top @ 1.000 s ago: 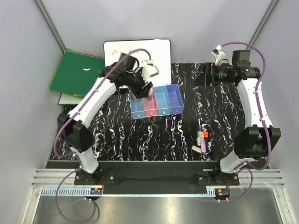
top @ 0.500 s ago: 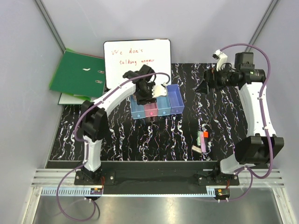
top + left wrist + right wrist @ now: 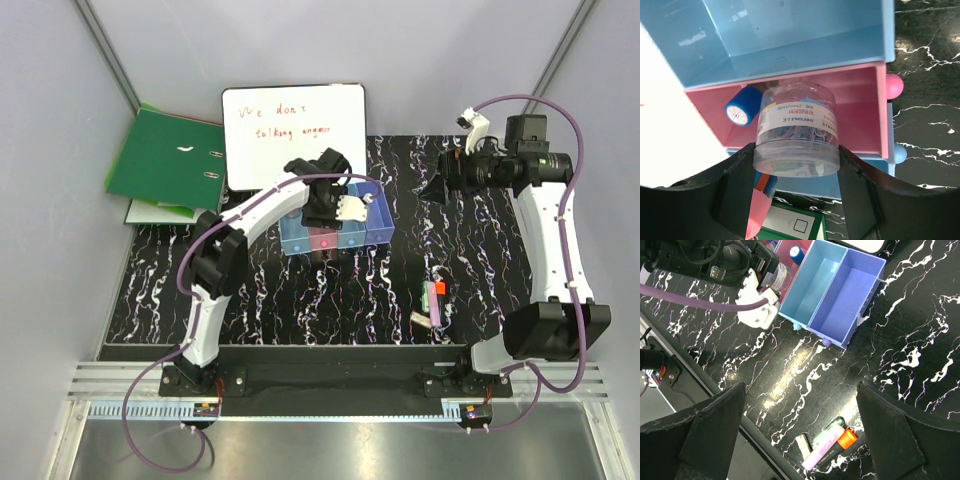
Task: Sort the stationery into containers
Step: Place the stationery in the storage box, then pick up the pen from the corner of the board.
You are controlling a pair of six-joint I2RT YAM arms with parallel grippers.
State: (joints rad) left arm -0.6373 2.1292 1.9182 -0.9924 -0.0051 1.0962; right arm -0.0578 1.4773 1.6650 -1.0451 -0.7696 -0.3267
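my left claw (image 3: 795,150) pinching clear round pot (image 3: 796,130) over pink bin (image 3: 860,115) | blue-capped tube (image 3: 743,110) lying inside | right claw (image 3: 800,387) spread wide

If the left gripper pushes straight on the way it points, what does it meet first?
Probably the floor of the pink bin, with the held clear pot touching first; the blue-capped tube lies just aside. Depth is unclear.

Left white-shelled arm (image 3: 262,205) & right white-shelled arm (image 3: 548,232): black joint housings, thin purple cable (image 3: 123,425) per arm, black base blocks, matte-black gripper fingers (image 3: 710,435), white plastic wrist bracket (image 3: 757,312).
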